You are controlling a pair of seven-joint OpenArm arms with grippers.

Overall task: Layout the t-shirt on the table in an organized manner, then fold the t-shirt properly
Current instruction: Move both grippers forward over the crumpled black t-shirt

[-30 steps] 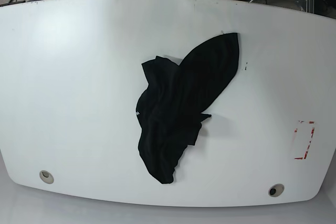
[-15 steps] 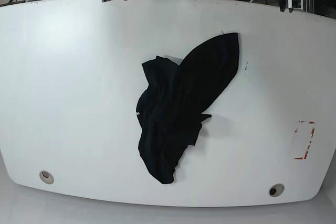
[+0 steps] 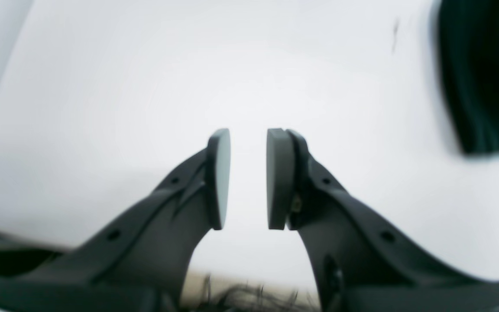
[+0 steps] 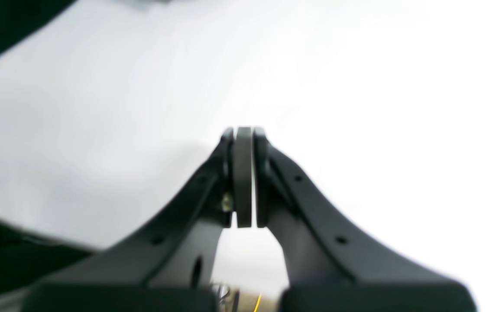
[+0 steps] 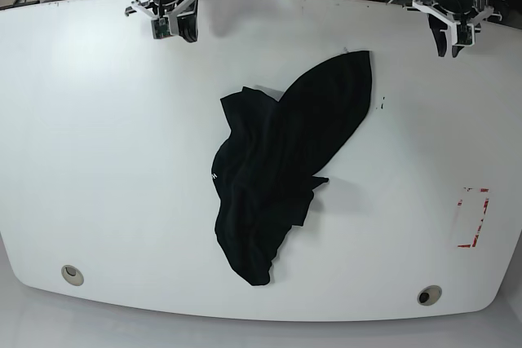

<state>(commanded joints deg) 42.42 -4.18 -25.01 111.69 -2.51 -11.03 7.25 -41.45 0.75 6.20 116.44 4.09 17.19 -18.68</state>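
The black t-shirt (image 5: 285,160) lies crumpled in the middle of the white table (image 5: 98,160), one lobe reaching toward the far right and a tiny white mark (image 5: 214,175) on its left edge. My left gripper (image 5: 451,38) hovers over the far right of the table, well clear of the cloth. In the left wrist view it (image 3: 248,177) is slightly open and empty, with the t-shirt (image 3: 483,73) at the upper right. My right gripper (image 5: 173,28) hangs over the far left. Seen from the right wrist, it (image 4: 244,177) is shut on nothing, and the t-shirt (image 4: 7,26) shows as dark cloth in the top left corner.
Two round grey grommet holes (image 5: 72,274) (image 5: 428,295) sit near the front edge. A red dashed rectangle (image 5: 473,218) marks the table at the right. Cables and equipment lie on the floor beyond the far edge.
Both grippers have come in from beyond the far edge and now hang over the table. The t-shirt has not moved.
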